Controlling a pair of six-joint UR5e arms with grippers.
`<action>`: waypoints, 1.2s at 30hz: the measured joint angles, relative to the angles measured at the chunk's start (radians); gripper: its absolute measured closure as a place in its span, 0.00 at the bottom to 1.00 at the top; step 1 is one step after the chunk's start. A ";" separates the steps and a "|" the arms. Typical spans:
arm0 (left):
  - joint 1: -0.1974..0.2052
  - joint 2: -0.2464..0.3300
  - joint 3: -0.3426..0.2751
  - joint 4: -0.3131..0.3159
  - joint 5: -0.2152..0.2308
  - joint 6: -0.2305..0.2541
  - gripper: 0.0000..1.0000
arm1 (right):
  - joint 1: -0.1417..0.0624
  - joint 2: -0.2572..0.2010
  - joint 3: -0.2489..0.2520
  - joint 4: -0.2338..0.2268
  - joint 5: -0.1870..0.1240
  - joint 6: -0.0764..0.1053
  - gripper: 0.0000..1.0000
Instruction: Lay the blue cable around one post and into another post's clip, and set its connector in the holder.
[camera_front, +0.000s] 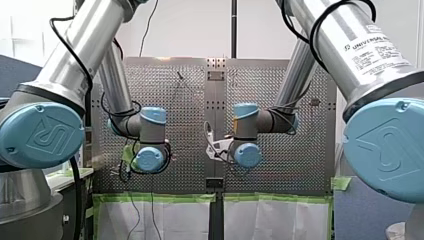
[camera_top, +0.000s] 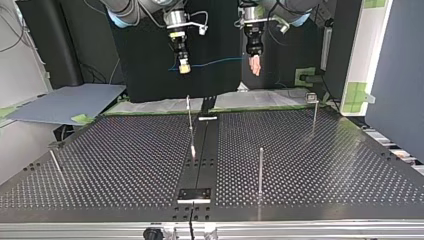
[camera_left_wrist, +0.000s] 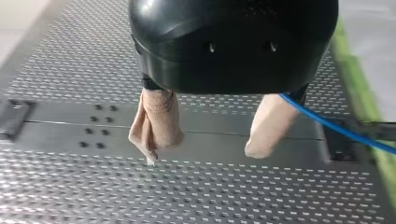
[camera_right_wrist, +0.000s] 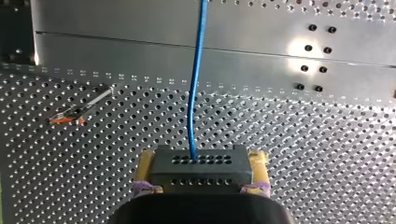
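Gripping the black connector (camera_right_wrist: 198, 165) between its yellow pads (camera_right_wrist: 145, 162), my right gripper (camera_top: 184, 67) is clenched on it, high above the perforated table (camera_top: 325, 165). The blue cable (camera_top: 215, 63) leaves the connector and runs through the air across to my left gripper (camera_top: 255, 67). In the left wrist view that gripper's beige fingers (camera_left_wrist: 156, 123) stand apart and released, and the cable passes just beside one of them. Thin posts (camera_top: 260, 170) stand on the table, well below the cable.
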 joint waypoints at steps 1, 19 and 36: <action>0.000 -0.004 0.000 -0.008 0.000 0.000 0.00 | 0.001 0.000 0.001 0.005 0.001 0.000 1.00; 0.000 -0.012 0.001 -0.029 0.000 0.000 0.00 | 0.002 -0.001 0.002 0.018 0.002 0.000 1.00; 0.000 -0.012 0.001 -0.029 0.000 0.000 0.00 | 0.002 -0.001 0.002 0.017 0.002 0.000 1.00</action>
